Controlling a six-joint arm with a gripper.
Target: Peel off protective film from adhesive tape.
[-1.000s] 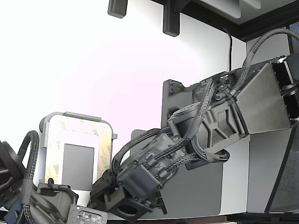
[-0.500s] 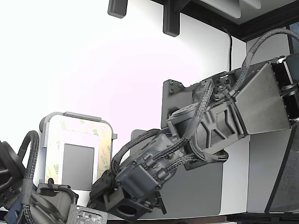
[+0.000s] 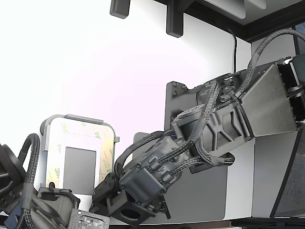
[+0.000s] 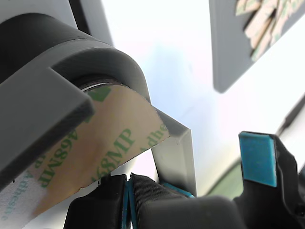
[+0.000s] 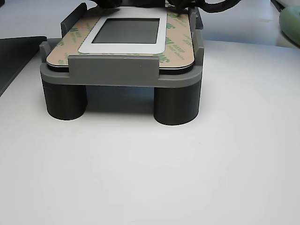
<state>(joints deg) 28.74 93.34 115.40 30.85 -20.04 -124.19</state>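
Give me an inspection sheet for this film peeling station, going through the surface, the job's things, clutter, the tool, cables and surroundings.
Surface: white table, bare in front of the fixture.
Job's things: tape framing a grey square, seated in a grey fixture on round legs; film with green print covers the strips, one corner raised at the fixture's edge.
Clutter: loose film strips piled on a grey tray.
Tool: at the fixture's corner in the wrist view; a blue-padded finger stands apart from the film; the grip itself cannot be seen.
Cables: braided black bundles along the arm; a thin black lead on the table.
Surroundings: white wall, dark mat under the arm.
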